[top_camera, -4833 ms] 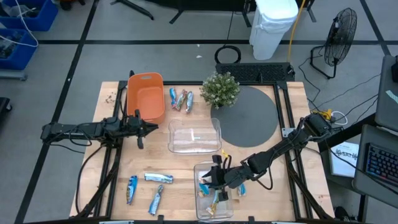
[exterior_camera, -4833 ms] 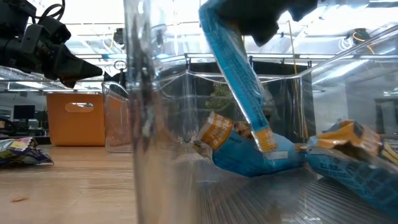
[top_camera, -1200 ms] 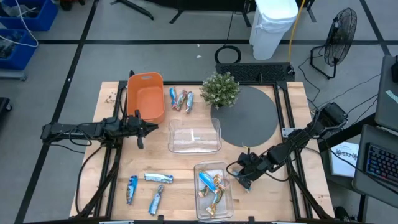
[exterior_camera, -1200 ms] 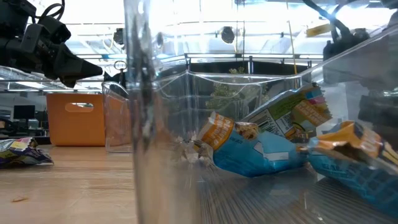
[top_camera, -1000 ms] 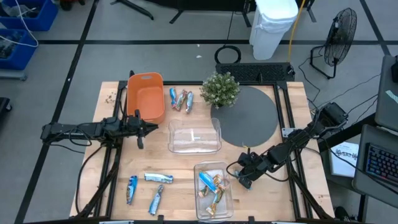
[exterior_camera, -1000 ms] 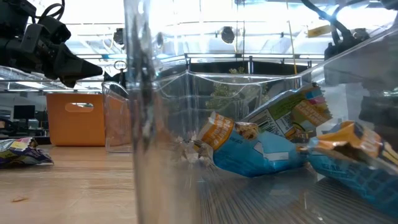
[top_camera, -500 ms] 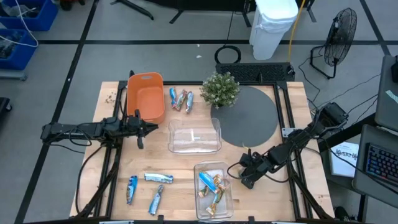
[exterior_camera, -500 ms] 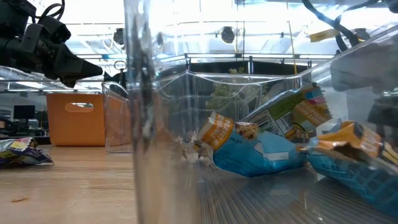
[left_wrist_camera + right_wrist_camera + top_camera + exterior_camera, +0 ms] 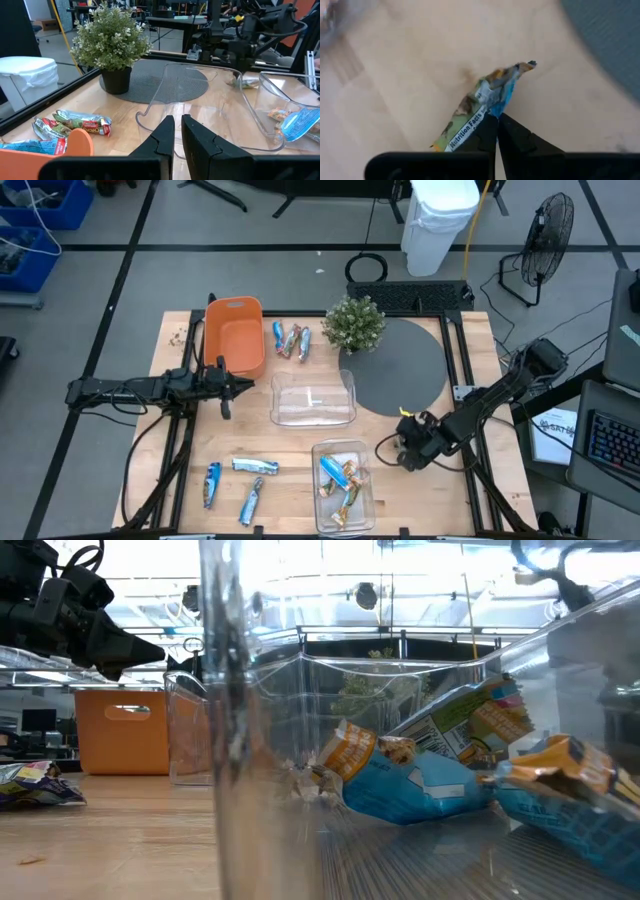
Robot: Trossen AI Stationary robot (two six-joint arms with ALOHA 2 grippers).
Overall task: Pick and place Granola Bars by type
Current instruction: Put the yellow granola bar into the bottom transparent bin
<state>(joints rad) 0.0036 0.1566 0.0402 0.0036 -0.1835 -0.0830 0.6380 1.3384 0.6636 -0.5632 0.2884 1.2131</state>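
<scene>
My right gripper (image 9: 404, 444) is to the right of the near clear bin (image 9: 362, 502) and is shut on a blue-and-green granola bar (image 9: 485, 102). That bin holds several blue and gold bars (image 9: 338, 480), which also show in the low view (image 9: 430, 785). Three bars (image 9: 290, 340) lie at the far side beside the orange bin (image 9: 234, 335). Three blue-and-silver bars (image 9: 238, 480) lie at the near left. My left gripper (image 9: 240, 388) is slightly open and empty, above the table between the orange bin and the middle clear bin (image 9: 313, 398). My right gripper pinches the bar between its two fingers (image 9: 488, 134), on the wrapper's long edge about halfway along it (image 9: 491, 113). The fingers point down at the table. The bar sticks out past the fingertips, over the wood.
A potted plant (image 9: 355, 325) stands at the far middle, beside a round grey mat (image 9: 400, 365). The middle clear bin holds nothing. Bare wood lies between the near clear bin and the table's right edge (image 9: 450, 490).
My right gripper has come down from above the near clear bin to the wood at the bin's right and has shut on the bar.
</scene>
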